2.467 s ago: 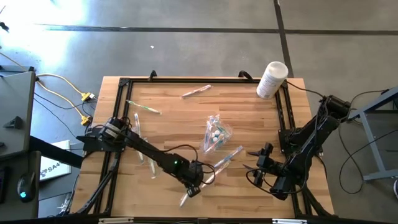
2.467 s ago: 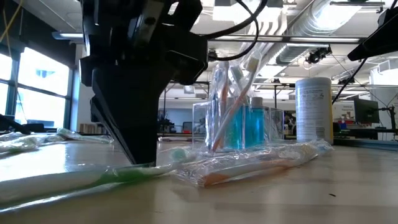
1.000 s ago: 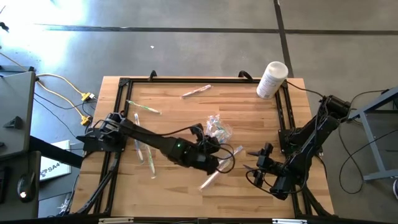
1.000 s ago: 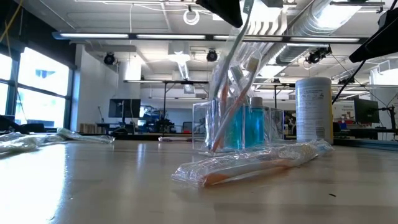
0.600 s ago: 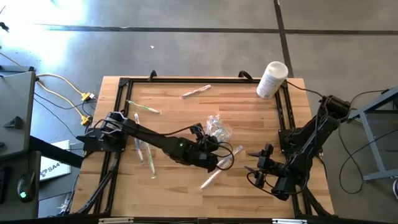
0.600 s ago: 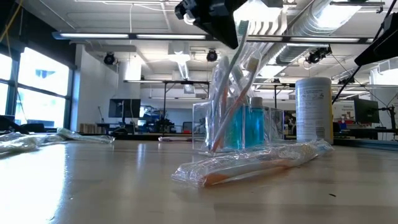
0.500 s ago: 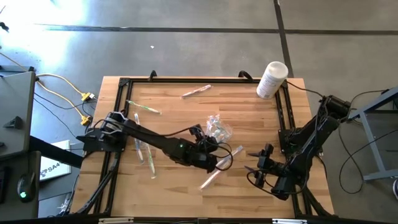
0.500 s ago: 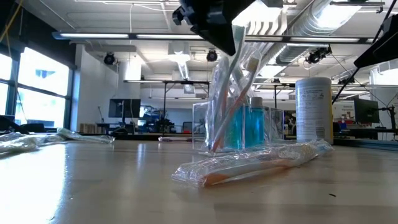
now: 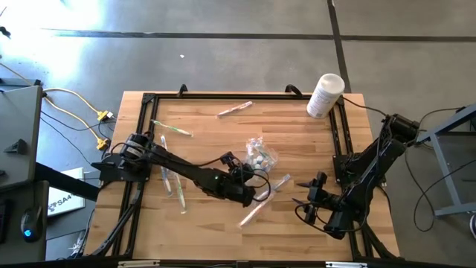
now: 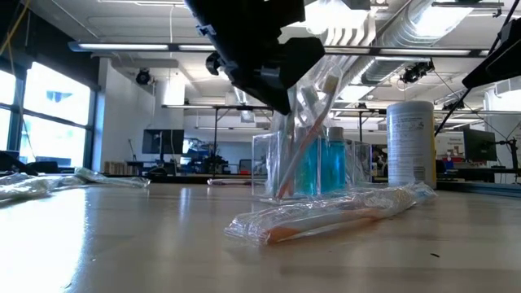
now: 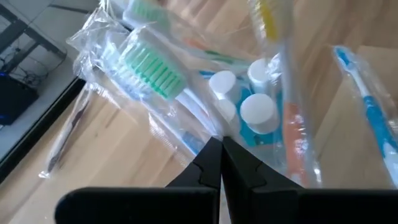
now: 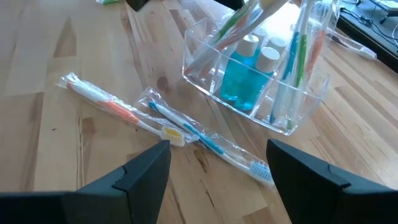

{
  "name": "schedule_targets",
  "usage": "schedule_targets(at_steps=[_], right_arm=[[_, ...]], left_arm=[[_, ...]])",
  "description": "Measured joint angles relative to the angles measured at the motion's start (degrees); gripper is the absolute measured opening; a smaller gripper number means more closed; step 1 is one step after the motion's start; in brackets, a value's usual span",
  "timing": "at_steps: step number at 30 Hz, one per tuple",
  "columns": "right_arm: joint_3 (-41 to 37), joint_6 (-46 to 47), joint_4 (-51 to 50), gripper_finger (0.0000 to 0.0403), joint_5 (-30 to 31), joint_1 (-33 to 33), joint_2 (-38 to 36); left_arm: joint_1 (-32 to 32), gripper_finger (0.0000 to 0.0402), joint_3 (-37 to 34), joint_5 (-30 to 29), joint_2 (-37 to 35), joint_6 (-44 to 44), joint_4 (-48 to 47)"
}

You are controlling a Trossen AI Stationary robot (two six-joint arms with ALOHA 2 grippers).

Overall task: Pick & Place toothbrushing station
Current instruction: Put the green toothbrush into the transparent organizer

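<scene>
The left gripper (image 9: 248, 186), fingers pressed together and holding a wrapped toothbrush, hangs just at 7 o'clock of the clear holder (image 9: 259, 159) mid-table. The nearest wrapped brush (image 9: 277, 185) lies at its 3 o'clock, long axis toward 2 o'clock. The right gripper (image 9: 303, 199) waits wide apart.

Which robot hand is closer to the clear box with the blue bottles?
The left. The left gripper is right beside the clear organizer box, shut. The right gripper waits open, apart from it, near the table's right edge.

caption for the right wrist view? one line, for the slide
Open right hand waits above two wrapped toothbrushes lying beside the clear organizer of toothbrushes and teal bottles.
</scene>
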Motion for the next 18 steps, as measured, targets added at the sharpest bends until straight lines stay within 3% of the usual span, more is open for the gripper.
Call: schedule_targets(at_steps=[12,18], right_arm=[[0.0,0.0,0.0,0.0259,0.24,-0.04,0.0],[0.0,0.02,0.09,0.0259,0.22,-0.04,0.0]], left_arm=[[-0.19,0.0002,0.96,0.97,-0.02,3.47,0.09],[-1.52,0.0037,5.05,0.82,0.0,7.24,-1.56]])
